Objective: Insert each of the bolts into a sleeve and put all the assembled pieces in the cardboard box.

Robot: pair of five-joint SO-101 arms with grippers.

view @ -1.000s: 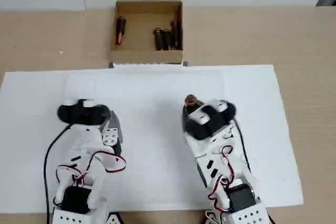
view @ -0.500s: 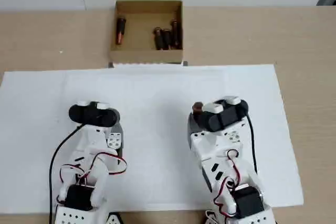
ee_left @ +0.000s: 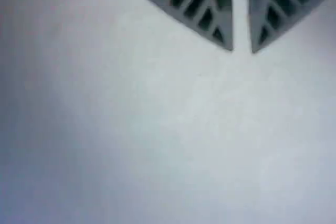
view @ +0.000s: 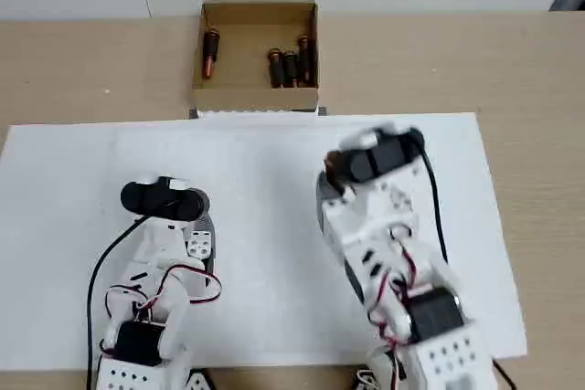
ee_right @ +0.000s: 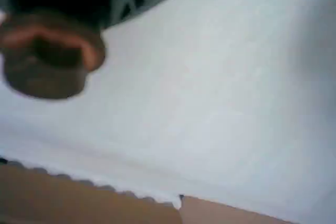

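Broadly, the wooden table (view: pixel 539 70) is carrying a white sheet (view: pixel 265 162) that is serving as the work area, with the cardboard box (view: pixel 256 98) sitting just beyond its far edge — within reach of both arms. Four assembled pieces (view: pixel 291 66) are already lying inside it, one apart from the other three. Over the sheet, the right gripper (view: pixel 331 178) is clamping a brown piece (ee_right: pixel 50 59), apparently a bolt in its sleeve, and is pointing toward the box, likely for the drop-off. The left gripper (ee_left: pixel 240 45) is hanging low over bare paper — its fingers are sitting almost together, holding nothing, seemingly parked out of the way.
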